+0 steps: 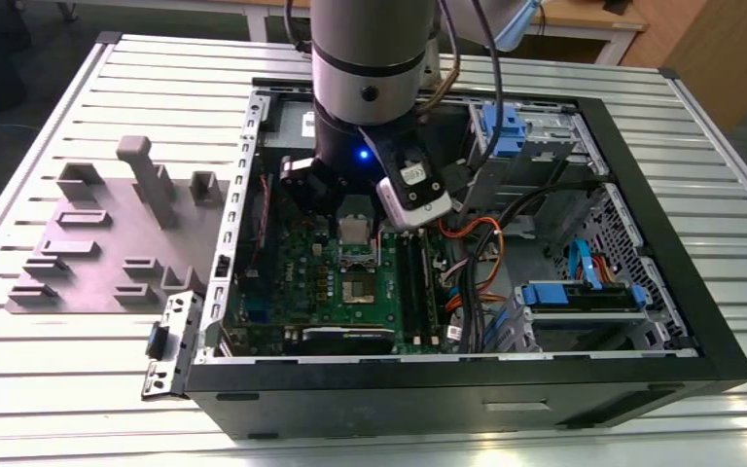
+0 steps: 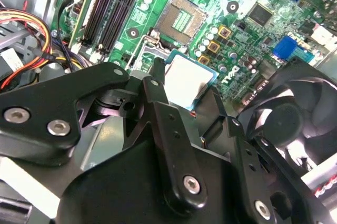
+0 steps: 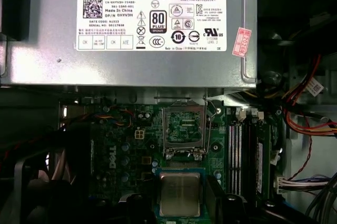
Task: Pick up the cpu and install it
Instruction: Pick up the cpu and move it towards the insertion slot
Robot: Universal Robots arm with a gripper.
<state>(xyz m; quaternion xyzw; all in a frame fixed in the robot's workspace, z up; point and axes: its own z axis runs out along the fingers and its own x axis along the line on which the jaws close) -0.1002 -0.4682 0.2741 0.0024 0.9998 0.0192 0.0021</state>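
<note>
The arm [image 1: 367,58] reaches down into the open computer case [image 1: 685,321], which lies on a slatted metal table [image 1: 36,389]. In the exterior view, the grey tray [image 1: 88,253] with raised blocks lies at 9 o'clock from the case, just beside its wall. The blue drive brackets [image 1: 582,292] sit at 3 o'clock from the motherboard [image 1: 328,277].

The gripper [image 2: 185,83] hangs over the motherboard, at about 9 o'clock from the centre of the case in the exterior view. Its black fingers [image 2: 157,90] are pressed against two opposite edges of the cpu [image 2: 189,77], pinching it.

The cpu is held flat, with its silvery metal top facing both wrist cameras and a thin green rim around it [image 3: 180,194]. It is above the board and not seated. In the second wrist view it is just short of the socket [image 3: 184,126] and apart from it.

The socket's contact field [image 2: 181,19] is uncovered. In the exterior view the memory slots [image 1: 415,282] run at 3 o'clock from the socket. In the first wrist view the silver power supply [image 3: 126,74] lies beyond the socket. In the second wrist view a black fan [image 2: 295,119] lies beside the gripper.
</note>
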